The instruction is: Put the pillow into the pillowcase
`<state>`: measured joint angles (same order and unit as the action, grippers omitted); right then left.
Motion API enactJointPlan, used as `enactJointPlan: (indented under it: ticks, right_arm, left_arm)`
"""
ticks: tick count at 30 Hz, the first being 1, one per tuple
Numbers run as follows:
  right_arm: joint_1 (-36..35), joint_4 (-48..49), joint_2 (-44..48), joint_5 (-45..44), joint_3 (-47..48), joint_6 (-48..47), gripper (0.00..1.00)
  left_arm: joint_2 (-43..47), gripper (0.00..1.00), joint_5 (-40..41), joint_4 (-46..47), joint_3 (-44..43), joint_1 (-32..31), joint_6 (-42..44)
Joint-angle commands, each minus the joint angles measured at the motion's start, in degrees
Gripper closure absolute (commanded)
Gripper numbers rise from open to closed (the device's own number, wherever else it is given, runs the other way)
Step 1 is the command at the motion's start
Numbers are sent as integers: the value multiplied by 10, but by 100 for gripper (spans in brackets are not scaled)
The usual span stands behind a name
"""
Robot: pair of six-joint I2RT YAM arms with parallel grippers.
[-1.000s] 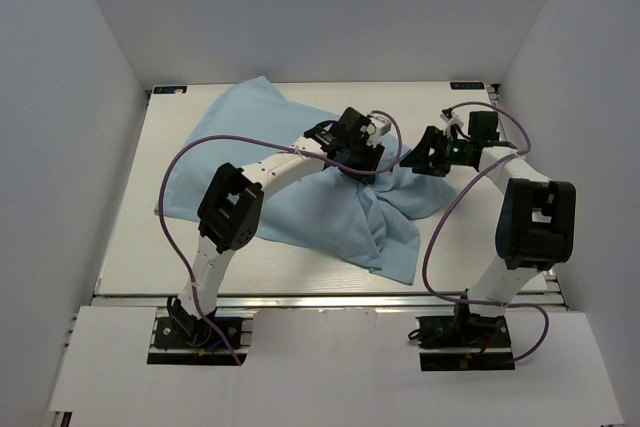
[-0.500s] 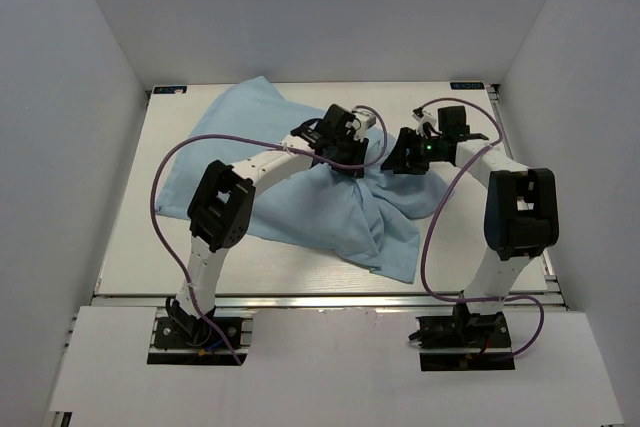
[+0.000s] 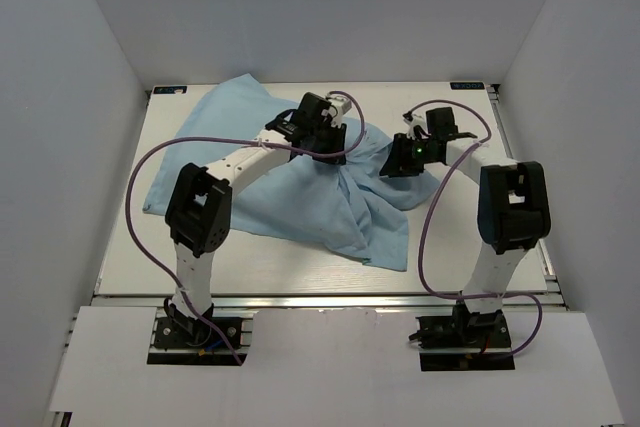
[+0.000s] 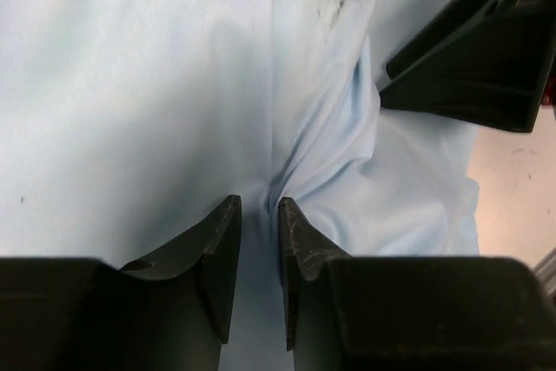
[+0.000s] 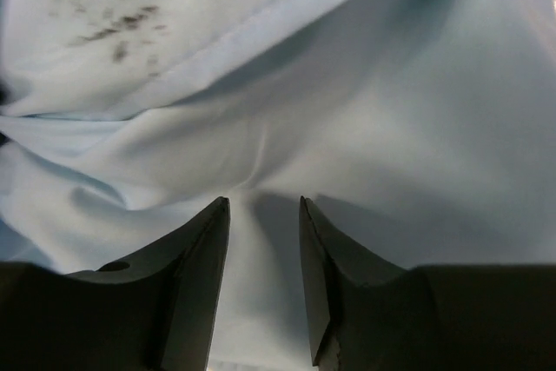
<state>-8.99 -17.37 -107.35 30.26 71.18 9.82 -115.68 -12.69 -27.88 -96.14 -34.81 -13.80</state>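
Observation:
The pillowcase point(image 3: 270, 187) lies crumpled on the table, its light blue face up, bunched into folds at the middle. My left gripper point(image 3: 325, 132) is shut on a raised fold of it; in the left wrist view the fingertips point(image 4: 259, 202) pinch a ridge of the cloth point(image 4: 130, 84). My right gripper point(image 3: 400, 159) is close beside it on the right, and its fingertips point(image 5: 264, 202) are apart just above a pucker of the cloth point(image 5: 391, 110). The pillow is not in view.
The white table point(image 3: 470, 237) is enclosed by white walls on the left, right and back. Purple cables point(image 3: 150, 162) loop from both arms. Dark smudges point(image 5: 113, 36) mark the cloth. The pillowcase's near corner point(image 3: 390, 252) hangs toward the front edge.
Both grippers have moved toward the back and left, the left one dragging the pillowcase with it. The cloth's left corner has slid further left.

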Motion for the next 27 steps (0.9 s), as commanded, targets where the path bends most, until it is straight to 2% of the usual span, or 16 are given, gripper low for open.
enactJointPlan:
  ticks: [1,5,7,9,11,12,14,15,19,24,27]
  right_arm:
    - [5,21,56,43,13,3,56]
    - [4,40,96,74,9,29,36]
    - [4,27,78,90,33,41,33]
    - [1,10,49,102,54,49,30]
    - [-3,6,34,107,58,58,30]
    - [-4,8,28,110,56,60,30]
    - [-6,8,24,115,53,63,30]
    - [-5,9,25,115,52,63,30]
    - [-6,8,35,117,38,59,30]
    - [-6,1,46,125,28,63,30]
    - [-5,-7,45,121,27,61,32]
  left_arm:
    - [54,65,-10,-2,23,4,3]
    - [53,64,-34,7,41,4,5]
    - [55,63,-37,11,49,4,4]
    - [63,57,-56,23,54,4,-3]
    - [70,52,-79,38,62,4,-6]
    - [77,48,-115,44,66,4,-8]
    - [77,47,-162,60,70,4,-14]
    - [77,48,-212,67,72,4,-18]
    - [76,53,-327,169,108,0,-87]
    - [48,54,-390,186,89,-22,-101]
    - [39,54,-389,174,75,-38,-94]
